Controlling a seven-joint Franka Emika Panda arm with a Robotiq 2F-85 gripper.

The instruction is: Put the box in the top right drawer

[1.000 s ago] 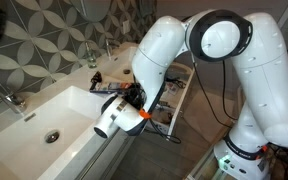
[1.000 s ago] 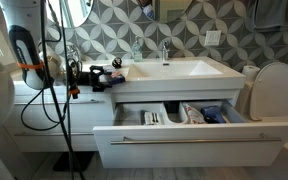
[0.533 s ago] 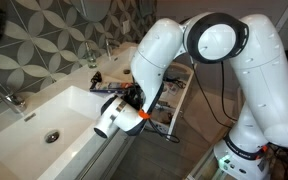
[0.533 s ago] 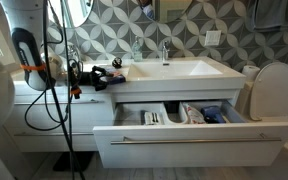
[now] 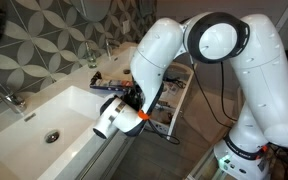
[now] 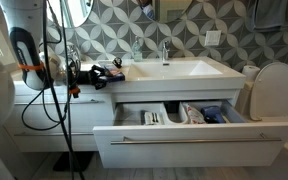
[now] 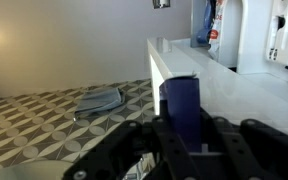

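Near the counter (image 7: 224, 85), the gripper (image 7: 185, 140) clamps the box (image 7: 180, 100) lying flat. Judged light, stiff but crushable carton: grip its flat faces with moderate force.

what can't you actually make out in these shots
Dark flat rectangular box: the wrist view shows only one blurred face, so the print is unreadable.
Black tool: tiny and dark in an exterior view, so its fingertips are indistinguishable.
Open white vanity drawer: contents are too small to identify; in an exterior view the white robot arm hides most of it.
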